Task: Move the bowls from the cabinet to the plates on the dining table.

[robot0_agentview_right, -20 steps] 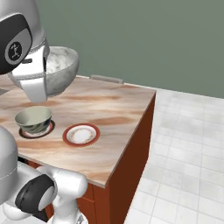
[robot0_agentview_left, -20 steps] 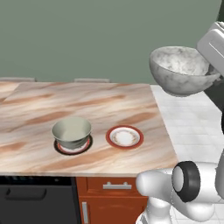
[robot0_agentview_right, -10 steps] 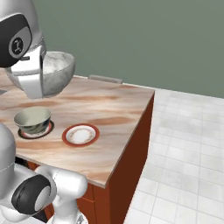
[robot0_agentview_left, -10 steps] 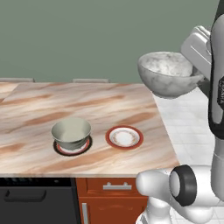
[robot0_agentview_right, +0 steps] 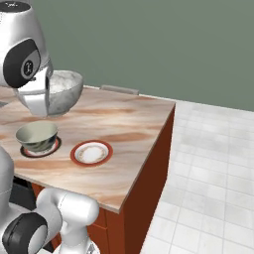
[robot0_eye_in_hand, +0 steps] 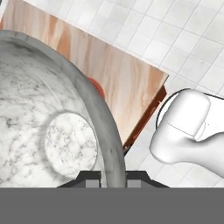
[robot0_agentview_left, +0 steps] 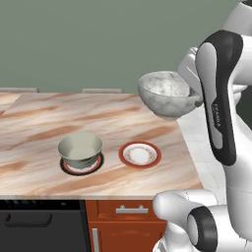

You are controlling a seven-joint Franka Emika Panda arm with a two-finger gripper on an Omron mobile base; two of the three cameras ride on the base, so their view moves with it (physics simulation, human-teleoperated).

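Your marble bowl (robot0_agentview_left: pixel 166 93) — white-grey, dark speckled veins, paler disc at the bottom in the hand view. Metal bowl (robot0_agentview_left: pixel 80 149): dull grey outside, cream inside. Under it you see a black-rimmed plate (robot0_agentview_left: pixel 95 166); beside it a red-rimmed plate (robot0_agentview_left: pixel 140 154), white centre with faint flecks. Table top (robot0_agentview_left: pixel 44 120) — beige-pink, brown streaks; base (robot0_agentview_right: pixel 147 188) red-brown. Wall (robot0_agentview_left: pixel 74 44) flat grey-green. Floor (robot0_agentview_right: pixel 208 163) pale grey-white tiles. Arm (robot0_agentview_left: pixel 220 93) white with black panels.

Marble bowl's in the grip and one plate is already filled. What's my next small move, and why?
Probably carry the marble bowl toward the red-rimmed plate, then lower it. The gripper pinches its rim, holding it above the table's far corner; the metal bowl already sits on the other plate.
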